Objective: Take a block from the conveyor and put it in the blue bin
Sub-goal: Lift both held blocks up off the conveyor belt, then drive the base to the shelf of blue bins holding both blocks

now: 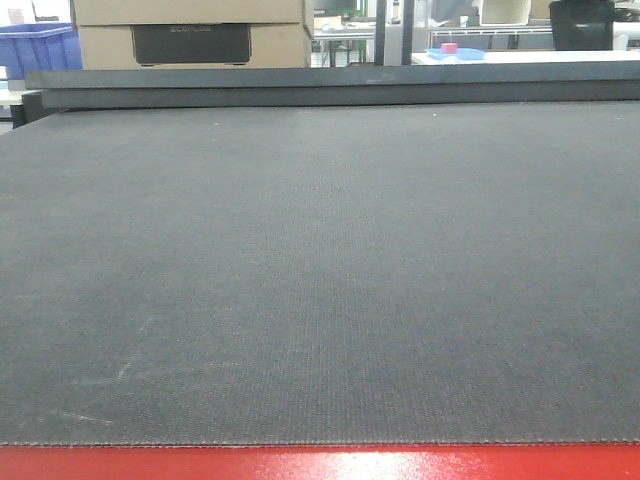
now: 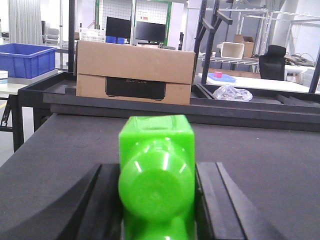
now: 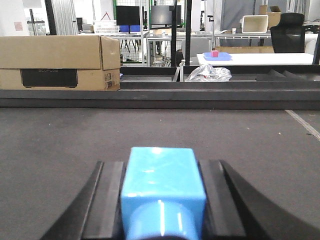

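Note:
The conveyor (image 1: 320, 270) is a wide dark grey woven belt with a red front edge and a dark rail along its back; no block or gripper shows on it in the front view. In the left wrist view my left gripper (image 2: 156, 200) is shut on a bright green block (image 2: 156, 165) with a round stud, held over the belt (image 2: 260, 165). In the right wrist view my right gripper (image 3: 162, 200) is shut on a light blue block (image 3: 162, 185) over the belt (image 3: 60, 145). A blue bin (image 2: 25, 59) stands beyond the belt's far left corner and also shows in the front view (image 1: 38, 48).
A cardboard box (image 2: 134, 72) sits behind the back rail, also in the front view (image 1: 190, 32) and the right wrist view (image 3: 57, 61). A crumpled clear bag (image 2: 231, 93) lies right of it. A white table with a blue tray (image 3: 217, 56) stands further back.

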`<state>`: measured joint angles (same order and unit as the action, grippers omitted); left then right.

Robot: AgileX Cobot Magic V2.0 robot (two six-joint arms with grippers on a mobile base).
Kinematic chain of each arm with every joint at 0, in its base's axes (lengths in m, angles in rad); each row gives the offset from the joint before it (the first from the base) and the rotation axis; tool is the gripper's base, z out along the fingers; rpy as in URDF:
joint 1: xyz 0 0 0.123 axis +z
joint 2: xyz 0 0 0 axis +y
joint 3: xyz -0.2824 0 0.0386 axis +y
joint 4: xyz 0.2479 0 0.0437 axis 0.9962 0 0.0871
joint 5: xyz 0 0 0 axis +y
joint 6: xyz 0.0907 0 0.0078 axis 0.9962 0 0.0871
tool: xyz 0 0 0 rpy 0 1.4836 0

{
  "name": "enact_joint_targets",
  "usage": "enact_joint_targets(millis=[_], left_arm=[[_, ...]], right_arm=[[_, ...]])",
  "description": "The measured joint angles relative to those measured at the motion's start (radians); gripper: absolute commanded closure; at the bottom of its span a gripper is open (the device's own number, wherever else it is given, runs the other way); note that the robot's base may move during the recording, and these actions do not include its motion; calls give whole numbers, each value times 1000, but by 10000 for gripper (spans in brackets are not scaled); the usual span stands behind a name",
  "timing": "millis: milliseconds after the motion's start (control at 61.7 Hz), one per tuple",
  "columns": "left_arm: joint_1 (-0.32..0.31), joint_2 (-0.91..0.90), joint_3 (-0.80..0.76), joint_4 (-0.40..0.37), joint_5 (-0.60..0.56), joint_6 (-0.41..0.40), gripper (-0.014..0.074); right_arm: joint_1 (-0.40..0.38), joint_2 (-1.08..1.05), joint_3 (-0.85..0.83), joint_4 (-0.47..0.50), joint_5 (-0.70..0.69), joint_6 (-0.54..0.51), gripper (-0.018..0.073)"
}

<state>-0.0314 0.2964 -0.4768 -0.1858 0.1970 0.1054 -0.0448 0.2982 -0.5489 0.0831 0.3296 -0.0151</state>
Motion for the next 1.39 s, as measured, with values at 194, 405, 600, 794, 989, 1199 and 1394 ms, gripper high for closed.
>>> enact_joint_targets(millis=[194, 405, 600, 794, 989, 1199, 1394], left_arm=[[0, 0, 0, 0, 0, 0, 707], [0, 0, 0, 0, 0, 0, 707], [0, 0, 0, 0, 0, 0, 707], [0, 0, 0, 0, 0, 0, 707], [0, 0, 2, 0, 0, 0, 707], [0, 0, 2, 0, 0, 0, 707], [0, 0, 2, 0, 0, 0, 707]], right_arm=[[0, 0, 0, 0, 0, 0, 727], [0, 0, 0, 0, 0, 0, 727], [0, 0, 0, 0, 0, 0, 727], [0, 0, 0, 0, 0, 0, 727], [0, 0, 0, 0, 0, 0, 727], [0, 0, 0, 0, 0, 0, 727], [0, 0, 0, 0, 0, 0, 727]])
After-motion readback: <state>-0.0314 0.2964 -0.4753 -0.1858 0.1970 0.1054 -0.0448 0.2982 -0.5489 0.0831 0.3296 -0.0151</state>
